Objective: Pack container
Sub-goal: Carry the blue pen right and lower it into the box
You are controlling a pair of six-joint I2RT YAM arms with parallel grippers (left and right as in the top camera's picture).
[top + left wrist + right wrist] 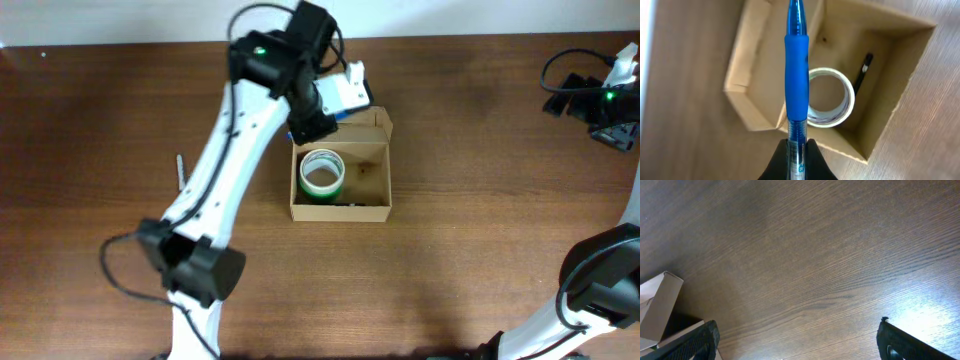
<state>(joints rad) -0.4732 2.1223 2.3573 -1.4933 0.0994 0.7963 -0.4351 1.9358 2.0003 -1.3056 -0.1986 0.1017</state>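
Cabling [108,268] is looping beside the left arm's base at the near left of the table [470,260]. Farther in, a small grey stick [179,170] is lying alone on the wood, left of the arm.

At mid-table the container [340,212] is sitting open, its flap lid [372,124] standing up along the far edge. A green-sided tape roll [322,174] is lying flat in the left half of the container, hole upward. In the left wrist view a thin dark pen-like item [863,70] is resting on the floor against one wall, just beside the roll.

Over the container's far left corner the left gripper [797,149] is pinching a blue pen [796,75], fingers narrowed onto its clear barrel. The pen is pointing away from the gripper, above the box opening and crossing the edge of the roll as the wrist camera sees it; whether it is touching the cardboard is not clear.

At the far right of the table, well apart from the container, the right gripper [797,325] is hanging with its fingers [705,340] spread wide, gripping nothing, with only a corner of the box showing at the left of its own view.
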